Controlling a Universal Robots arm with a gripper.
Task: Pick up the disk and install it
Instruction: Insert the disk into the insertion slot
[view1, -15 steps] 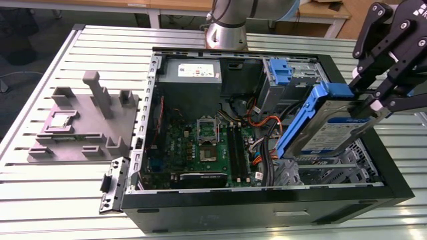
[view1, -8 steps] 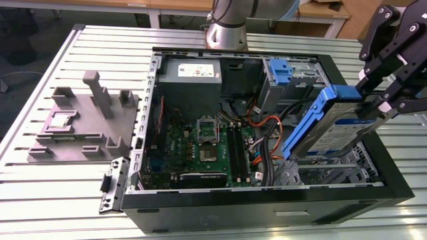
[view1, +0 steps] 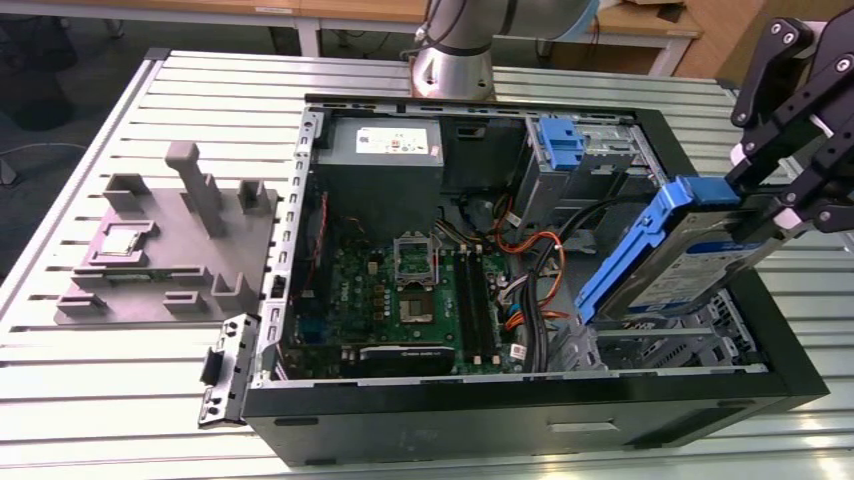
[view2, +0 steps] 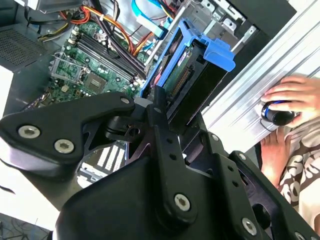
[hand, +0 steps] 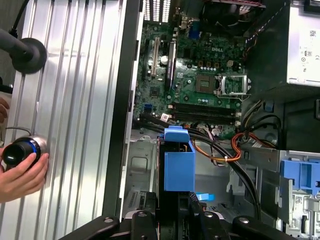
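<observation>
grey moulded plastic fixture (view1: 160, 250) on slatted aluminium desk (view1: 120, 400) | green motherboard (view1: 400, 290) exposed in open black metal case (view1: 534, 410) | silver-grey flat rectangular disk (view1: 694, 265) in blue plastic rails (view1: 634, 255) held tilted over case's drive bay (view1: 667, 345), exterior view's right | black pincer (view1: 774, 205) clamped on its upper end | risk: rails jammed if entered tilted; orange cables (view1: 538, 297) snagged

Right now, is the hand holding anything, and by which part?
The hand grips the flat silver-grey disk with blue plastic rails by its raised end, tilted over the open black computer case.
</observation>
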